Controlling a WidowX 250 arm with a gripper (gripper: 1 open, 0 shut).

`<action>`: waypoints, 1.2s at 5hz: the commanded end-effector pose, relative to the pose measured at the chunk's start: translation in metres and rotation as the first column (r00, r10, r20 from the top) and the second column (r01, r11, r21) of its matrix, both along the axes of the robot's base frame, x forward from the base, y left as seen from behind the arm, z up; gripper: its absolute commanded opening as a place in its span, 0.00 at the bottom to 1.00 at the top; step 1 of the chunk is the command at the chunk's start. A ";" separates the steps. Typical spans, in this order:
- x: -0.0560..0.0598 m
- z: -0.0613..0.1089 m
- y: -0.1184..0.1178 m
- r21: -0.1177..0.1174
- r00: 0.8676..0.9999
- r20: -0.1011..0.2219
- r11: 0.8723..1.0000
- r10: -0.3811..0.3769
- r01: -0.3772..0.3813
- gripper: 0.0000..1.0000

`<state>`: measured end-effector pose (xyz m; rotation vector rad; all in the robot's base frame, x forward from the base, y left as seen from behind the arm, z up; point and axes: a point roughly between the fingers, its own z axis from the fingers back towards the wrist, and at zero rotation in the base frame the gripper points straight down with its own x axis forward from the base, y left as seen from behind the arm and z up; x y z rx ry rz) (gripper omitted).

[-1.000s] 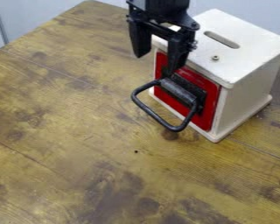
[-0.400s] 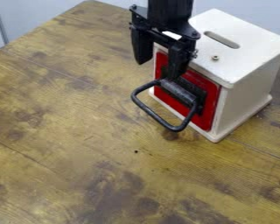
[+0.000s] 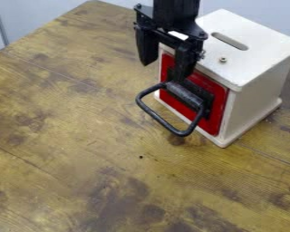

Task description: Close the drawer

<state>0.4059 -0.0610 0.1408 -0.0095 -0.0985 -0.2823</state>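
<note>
End effector (image 3: 166,56) sits marginally lower and further right than a second ago; otherwise nothing has changed. Fingers spread wide, pointing down, holding nothing, poised just above the drawer (image 3: 190,88). Drawer rests in the cream casing (image 3: 249,65), red front about flush, black loop handle (image 3: 167,110) hanging over the tabletop (image 3: 75,136). Arm cut off at top edge. Tabletop is worn, stained wood; pale wall at upper left.
</note>
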 end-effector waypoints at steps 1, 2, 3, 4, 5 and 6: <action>0.008 0.022 0.000 -0.010 0.998 0.066 1.000 0.004 -0.003 1.00; 0.010 0.022 0.001 -0.016 0.997 0.071 1.000 0.006 -0.005 1.00; 0.008 0.026 0.002 -0.017 0.997 0.075 1.000 0.010 -0.009 1.00; 0.007 0.031 0.002 -0.017 0.997 0.081 1.000 0.013 -0.012 1.00; 0.006 0.035 0.003 -0.017 0.996 0.093 1.000 0.016 -0.014 1.00; 0.004 0.040 0.003 -0.015 0.994 0.104 1.000 0.017 -0.016 1.00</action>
